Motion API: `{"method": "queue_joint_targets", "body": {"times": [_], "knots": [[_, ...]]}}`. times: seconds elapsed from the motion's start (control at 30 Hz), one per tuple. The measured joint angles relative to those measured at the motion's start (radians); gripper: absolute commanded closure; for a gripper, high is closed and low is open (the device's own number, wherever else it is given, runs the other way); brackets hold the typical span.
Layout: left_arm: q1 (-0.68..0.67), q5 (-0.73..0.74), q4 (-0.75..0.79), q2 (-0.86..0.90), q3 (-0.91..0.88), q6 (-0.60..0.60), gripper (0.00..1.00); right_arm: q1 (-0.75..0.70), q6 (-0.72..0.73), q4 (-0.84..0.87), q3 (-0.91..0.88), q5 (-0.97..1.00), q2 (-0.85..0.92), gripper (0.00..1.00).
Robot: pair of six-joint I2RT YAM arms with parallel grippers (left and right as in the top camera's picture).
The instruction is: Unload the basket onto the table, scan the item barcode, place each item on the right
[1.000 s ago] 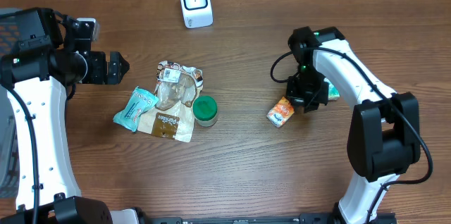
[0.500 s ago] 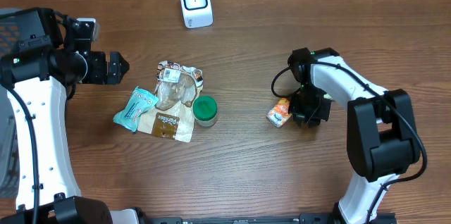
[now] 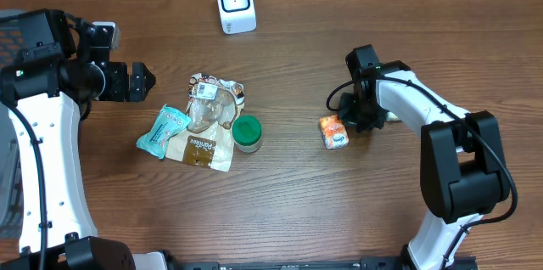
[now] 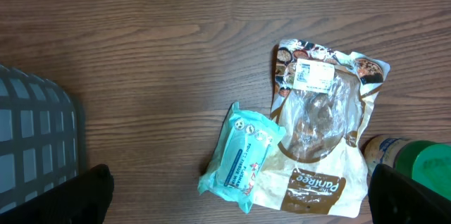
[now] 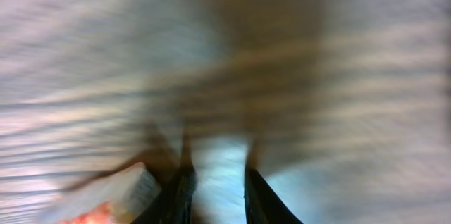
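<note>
**A:** What could spoil this from here?

**B:** Mostly the grip. The orange packet (image 3: 334,131) lies flat on the counter (image 3: 288,202), just beside the right tool (image 3: 349,122) and not plainly in it. A sideways nudge could skid it off instead of lifting it.

**A:** Is that tool pinching anything?

**B:** I cannot tell. In the wrist view its fingers (image 5: 182,192) stand close together with something pale blue between them, but the picture is badly smeared (only a corner of the packet shows, low on the left). If they are already full, they cannot take the packet as well.

**A:** And the other arm?

**B:** The left tool (image 3: 146,81) is spread wide and holds nothing. It hangs near the teal packet (image 3: 161,132), the clear bag (image 3: 208,121) and the green-lidded jar (image 3: 247,132).

**A:** Any trouble at the scanner (image 3: 235,3)?

**B:** It stands well apart, at the far edge. I'd guess a loose pinch could drop the packet on the way. I can't make out any barcode, so the wrong face might get shown.

**A:** How does the packet look?

**B:** Small and soft, orange with a paler end. It probably crumples easily, and a squeeze could wrinkle the code.
</note>
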Motion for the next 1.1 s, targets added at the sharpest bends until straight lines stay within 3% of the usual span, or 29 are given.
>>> {"method": "queue_joint_targets", "body": {"times": [0.2,0.37,0.5,0.6,1.1], "knots": [[0.0,0.0,0.0,0.0,0.0,0.0,0.01,0.0,-0.055,0.034,0.014,-0.092,0.0,0.77],[0.0,0.0,0.0,0.0,0.0,0.0,0.0,0.0,-0.123,-0.097,0.12,-0.129,0.002,0.73],[0.0,0.0,0.0,0.0,0.0,0.0,0.0,0.0,-0.186,-0.237,0.234,-0.144,0.001,0.54],[0.0,0.0,0.0,0.0,0.0,0.0,0.0,0.0,-0.233,-0.298,0.26,-0.148,-0.003,0.48],[0.0,0.0,0.0,0.0,0.0,0.0,0.0,0.0,-0.37,-0.194,0.077,-0.201,-0.003,0.57]]}}
